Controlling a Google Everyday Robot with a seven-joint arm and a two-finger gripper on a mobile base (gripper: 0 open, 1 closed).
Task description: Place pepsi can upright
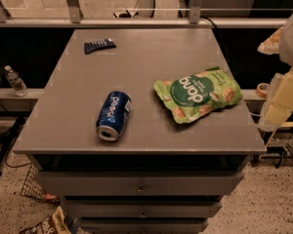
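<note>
One pepsi can (113, 116) lies on its side near the front of the worktop (136, 62) (silver end forward), left of a green snack bag (199, 94). The tool (284, 91) sits at the right edge, off the worktop; I cannot tell its state.

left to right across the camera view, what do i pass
water bottle → pepsi can, lying on its side on the table → green snack bag → gripper, beyond the table's right edge

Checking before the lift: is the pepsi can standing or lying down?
Tipped: the pepsi can lies on its side on the table, a silver end facing front. The gripper is at the right edge, apart from it.
</note>
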